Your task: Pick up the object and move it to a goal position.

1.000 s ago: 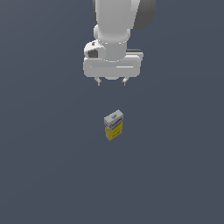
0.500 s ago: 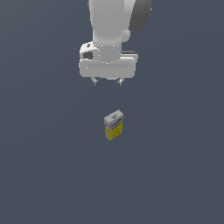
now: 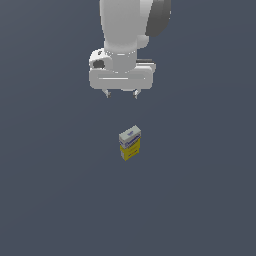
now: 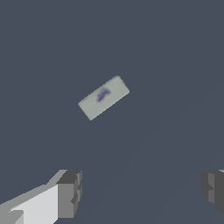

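The object (image 3: 130,142) is a small upright box, yellow below and white-grey above with blue print, standing on the dark floor near the middle of the exterior view. In the wrist view only its pale top face with a blue mark shows, the object (image 4: 103,97) turned at an angle. My gripper (image 3: 121,94) hangs open well above the box and a little toward the exterior view's left, with nothing between its fingers. Two dark fingertips (image 4: 70,192) show wide apart in the wrist view, away from the box.
A flat dark grey-blue floor (image 3: 60,200) runs all around the box. The white arm (image 3: 131,30) comes down from above the gripper.
The gripper has shifted a little toward the exterior view's left. The box has stayed where it was.
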`<state>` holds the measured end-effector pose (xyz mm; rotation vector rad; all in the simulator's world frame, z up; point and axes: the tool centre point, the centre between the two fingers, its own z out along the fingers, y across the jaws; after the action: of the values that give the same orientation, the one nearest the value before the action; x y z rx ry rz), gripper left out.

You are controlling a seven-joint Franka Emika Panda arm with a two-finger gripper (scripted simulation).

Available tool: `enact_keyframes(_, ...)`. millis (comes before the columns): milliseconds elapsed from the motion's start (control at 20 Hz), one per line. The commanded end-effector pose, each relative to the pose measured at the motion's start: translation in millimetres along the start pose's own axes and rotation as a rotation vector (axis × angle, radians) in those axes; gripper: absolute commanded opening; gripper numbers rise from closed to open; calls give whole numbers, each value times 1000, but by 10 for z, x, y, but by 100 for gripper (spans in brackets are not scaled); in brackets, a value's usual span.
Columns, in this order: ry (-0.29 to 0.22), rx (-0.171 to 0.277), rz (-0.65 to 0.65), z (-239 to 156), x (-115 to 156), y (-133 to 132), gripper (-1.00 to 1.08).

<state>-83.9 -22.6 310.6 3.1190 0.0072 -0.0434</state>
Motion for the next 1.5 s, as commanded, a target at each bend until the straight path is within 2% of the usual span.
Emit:
enact_keyframes(0, 0, 0, 11, 13, 10, -3, 100)
enact_keyframes(600, 5, 5, 171, 175, 160, -62, 100)
enact_keyframes(1450, 13, 20, 581, 631, 508, -218, 100)
